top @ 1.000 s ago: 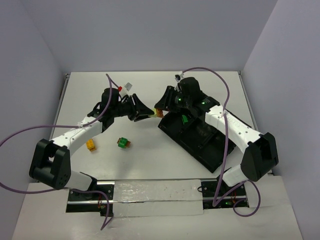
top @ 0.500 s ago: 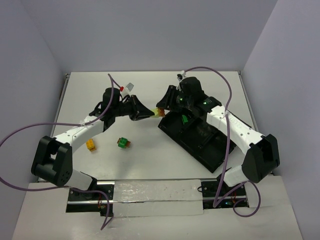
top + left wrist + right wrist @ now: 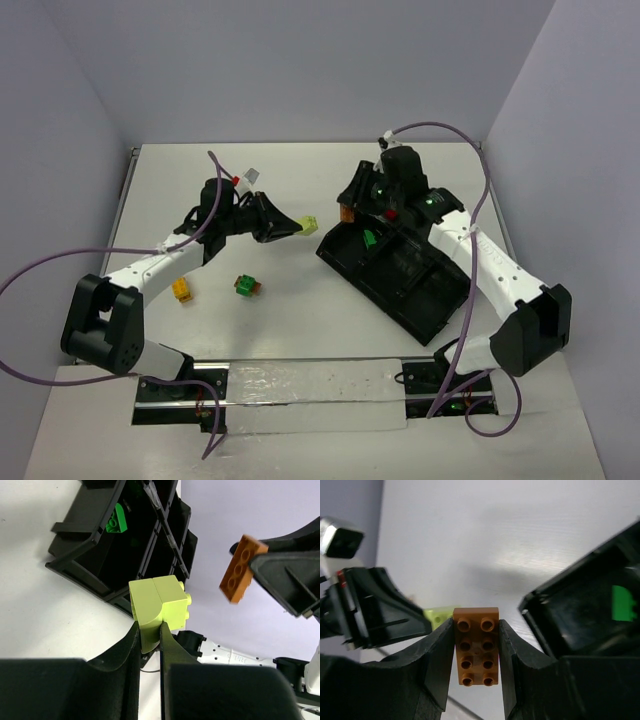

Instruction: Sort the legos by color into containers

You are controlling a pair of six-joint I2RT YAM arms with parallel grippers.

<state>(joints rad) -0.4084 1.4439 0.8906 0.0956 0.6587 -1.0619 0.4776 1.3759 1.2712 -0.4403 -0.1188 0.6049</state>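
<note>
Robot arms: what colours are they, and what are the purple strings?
The left arm and right arm are white tubes with chunky black joints. The left gripper and right gripper have black wedge-shaped fingers. The strings are purple cables trailing from each wrist.

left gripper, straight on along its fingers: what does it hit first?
Probably the tray, at its near corner wall. The left gripper, shut on the pale brick, points at it. Height is unclear, so it might clear the rim. The right gripper with the orange brick sits off that line.
</note>
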